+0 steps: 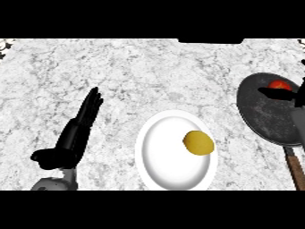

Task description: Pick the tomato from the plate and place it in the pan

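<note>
we see the tomato (280, 84) at the right of the frame, small and red, already inside the dark pan (264, 112) near its upper rim, not on the plate. our right hand (300, 91) is over the pan's right side, just beside the tomato; a thumb or finger reaches left beneath it, but we cannot tell whether the hand is curled round it, pinching it, or merely close to it, since the black hand blurs against the dark pan. we also cannot tell whether the tomato rests on the pan's floor or is carried just above it.

the white plate (164, 152) sits at lower centre and holds only a yellow, rounded item (198, 142) on its right half. the pan's wooden handle (298, 170) runs toward the lower right corner.

our left hand (82, 120) rests open at the left of the frame, fingers straight and pointing up, well apart from the plate.

we judge the tomato to be light, smooth-skinned and somewhat soft, round enough to roll or slip. it is best taken across its widest part with thumb opposite fingers, and let go low over the pan so it does not roll to the rim. the task looks nearly done.
</note>
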